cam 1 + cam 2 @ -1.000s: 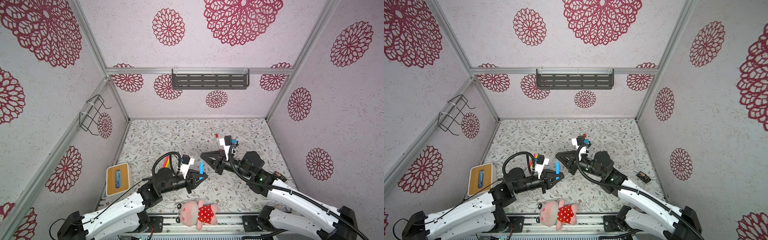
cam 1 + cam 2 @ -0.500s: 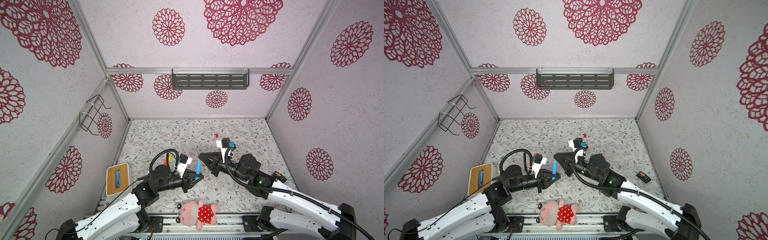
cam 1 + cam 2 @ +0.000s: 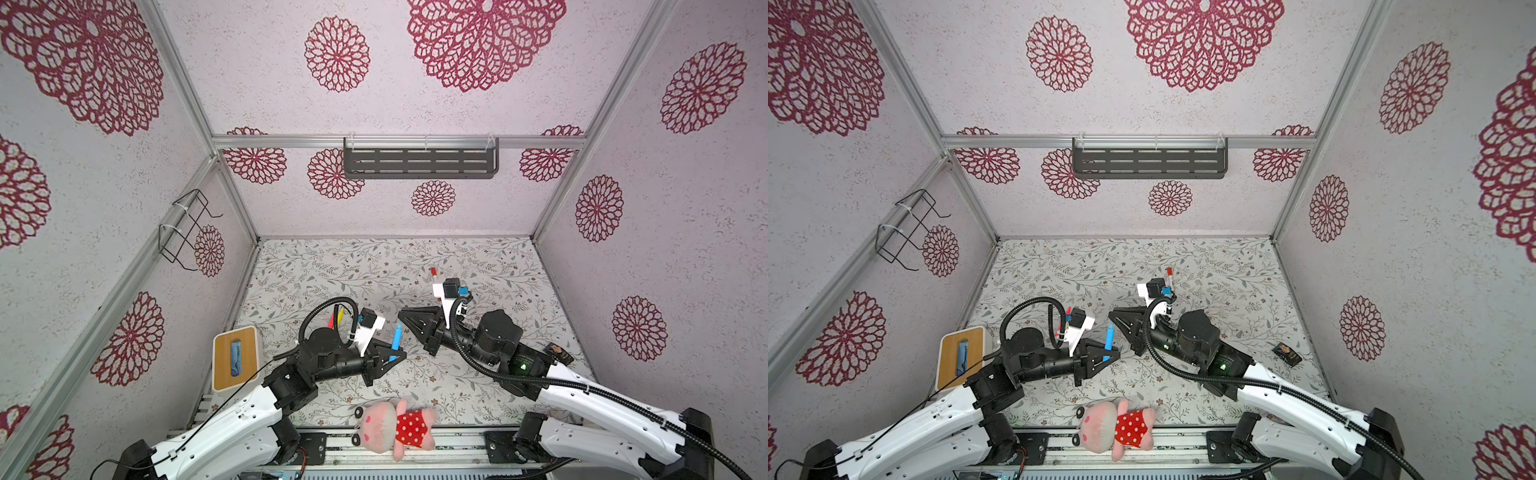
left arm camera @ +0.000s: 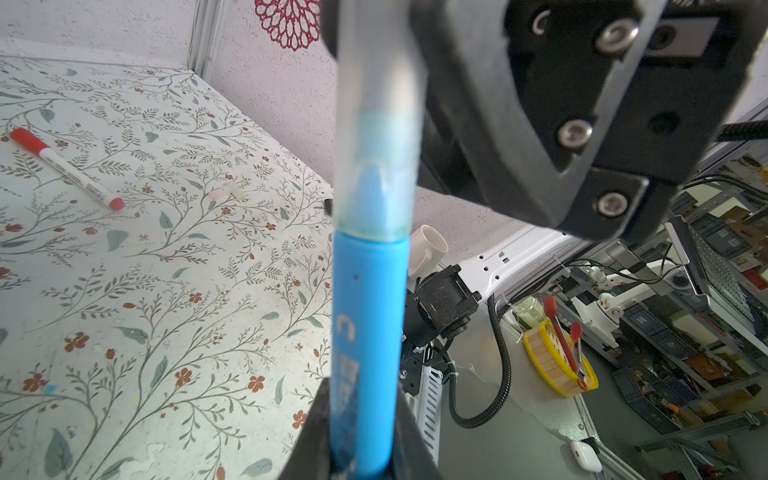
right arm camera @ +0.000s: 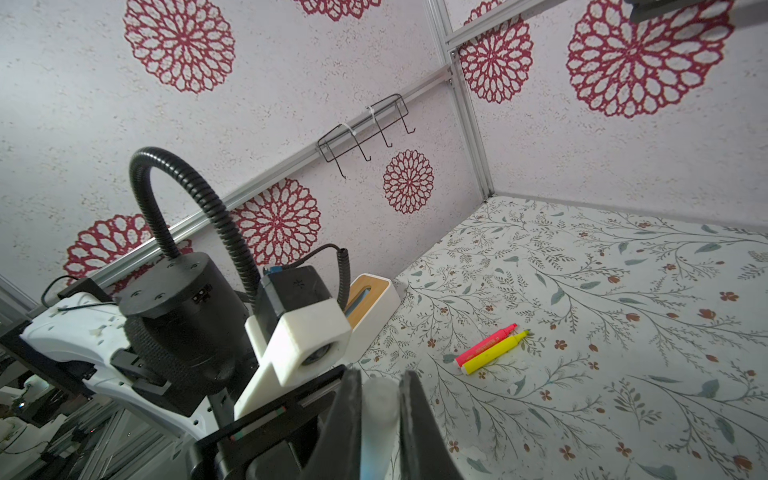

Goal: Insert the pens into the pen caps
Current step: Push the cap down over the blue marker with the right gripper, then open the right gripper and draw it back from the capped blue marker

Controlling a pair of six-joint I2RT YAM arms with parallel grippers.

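Over the near middle of the flowered table (image 3: 332, 270), the left gripper (image 3: 401, 357) is clenched on the lower end of the blue pen (image 3: 395, 343). In both top views the pen's long axis runs from those fingers up toward the back wall. Its far tip sits inside a translucent pen cap (image 4: 376, 124), which the right gripper (image 3: 402, 316) pinches with closed jaws. Compared with one second ago, both grippers and the pen are shifted slightly to the left.

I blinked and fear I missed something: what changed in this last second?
Both end effectors drifted slightly toward the left arm's side together: the left end effector keeps the blue pen, the right end effector stays on the clear cap over its tip. Nothing was let go. The red-capped pen, pink pen and yellow pen lie as before.
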